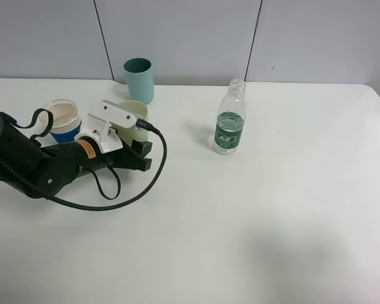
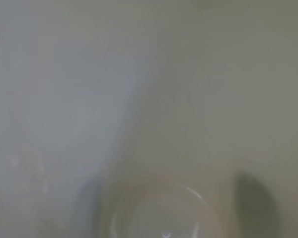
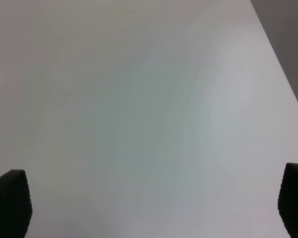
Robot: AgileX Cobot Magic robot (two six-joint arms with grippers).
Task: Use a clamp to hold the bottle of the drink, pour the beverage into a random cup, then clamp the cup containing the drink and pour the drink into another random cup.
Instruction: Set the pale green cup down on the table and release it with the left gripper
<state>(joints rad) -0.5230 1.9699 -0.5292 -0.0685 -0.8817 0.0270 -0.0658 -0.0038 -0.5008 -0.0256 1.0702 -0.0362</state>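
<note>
yellow-green cup (image 1: 137,124) upright in left gripper (image 1: 136,144)

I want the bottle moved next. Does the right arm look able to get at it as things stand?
Probably yes: the bottle stands alone on the bare table, and the right gripper is open and empty.

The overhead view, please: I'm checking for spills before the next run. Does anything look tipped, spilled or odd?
No spill shows on the white table. The bottle, teal cup and blue paper cup stand upright. The left gripper is at the yellow-green cup, hiding most of it, so its tilt is unclear. The left wrist view is only blur.
</note>
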